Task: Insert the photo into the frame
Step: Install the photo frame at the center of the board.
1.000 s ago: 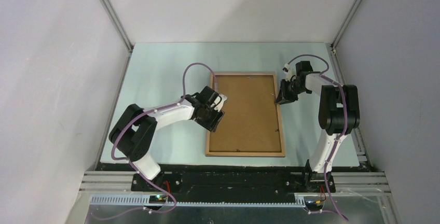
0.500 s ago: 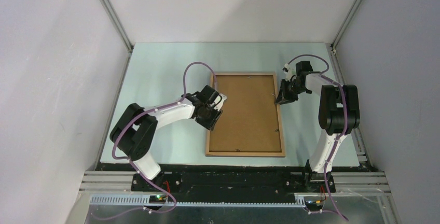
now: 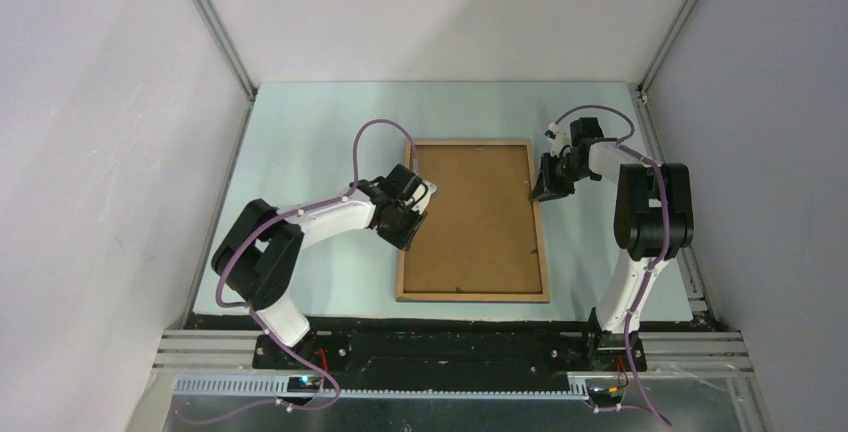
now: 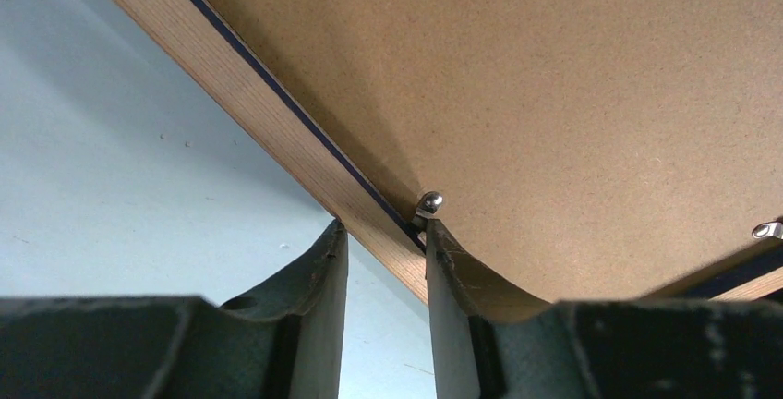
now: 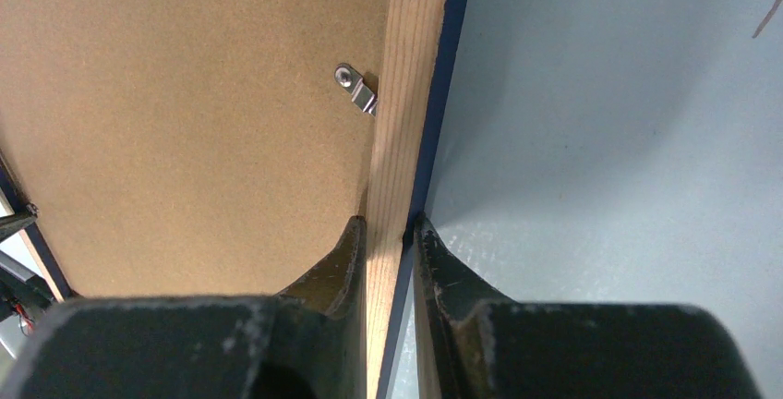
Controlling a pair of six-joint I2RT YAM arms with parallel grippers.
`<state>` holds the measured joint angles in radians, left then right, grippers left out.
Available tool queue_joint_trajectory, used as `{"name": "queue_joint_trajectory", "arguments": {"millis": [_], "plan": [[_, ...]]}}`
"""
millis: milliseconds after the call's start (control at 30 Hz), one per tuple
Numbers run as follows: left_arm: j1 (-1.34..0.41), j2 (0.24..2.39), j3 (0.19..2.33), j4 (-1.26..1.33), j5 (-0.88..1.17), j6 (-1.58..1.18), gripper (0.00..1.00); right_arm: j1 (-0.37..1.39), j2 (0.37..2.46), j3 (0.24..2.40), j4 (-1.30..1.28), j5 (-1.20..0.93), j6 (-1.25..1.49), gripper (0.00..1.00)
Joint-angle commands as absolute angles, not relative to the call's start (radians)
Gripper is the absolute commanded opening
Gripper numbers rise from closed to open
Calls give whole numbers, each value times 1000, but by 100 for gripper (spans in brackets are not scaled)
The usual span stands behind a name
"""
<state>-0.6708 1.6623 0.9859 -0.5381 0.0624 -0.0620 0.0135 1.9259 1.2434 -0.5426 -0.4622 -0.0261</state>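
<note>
Lying flat, back upward, at picture centre: one frame [image 3: 473, 296], one brown backing board [image 3: 470, 217] seated inside. Beneath, pale green table [image 3: 320, 122] (grey walls [image 3: 100, 152] around). Left rail between left gripper's part-open fingers, right rail pinched by right gripper [image 5: 388, 228]. Two metal clips [image 4: 429, 203] in the left wrist view, one in the right.

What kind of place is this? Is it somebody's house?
Probably a robot test booth, not a house: bare white walls with metal rails, a left arm and right arm bolted at the table edge, and a picture frame lying back-up on it.
</note>
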Motion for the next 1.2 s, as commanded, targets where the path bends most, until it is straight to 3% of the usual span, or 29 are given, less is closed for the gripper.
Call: {"name": "queue_joint_trajectory", "arguments": {"millis": [0, 333, 567, 867, 1167], "plan": [[-678, 1658, 1007, -495, 73, -42, 34, 9, 1945, 1238, -574, -491, -41, 0], [-675, 1604, 1009, -495, 43, -34, 69, 9, 1944, 1238, -575, -491, -41, 0], [-618, 1565, 1026, -494, 25, -12, 83, 9, 1935, 1238, -580, -491, -44, 0], [-495, 1685, 1175, -498, 99, -33, 84, 9, 1922, 1235, -603, -493, -52, 0], [-447, 1808, 1296, -504, 169, -101, 77, 11, 1877, 1210, -613, -500, -52, 0]]}}
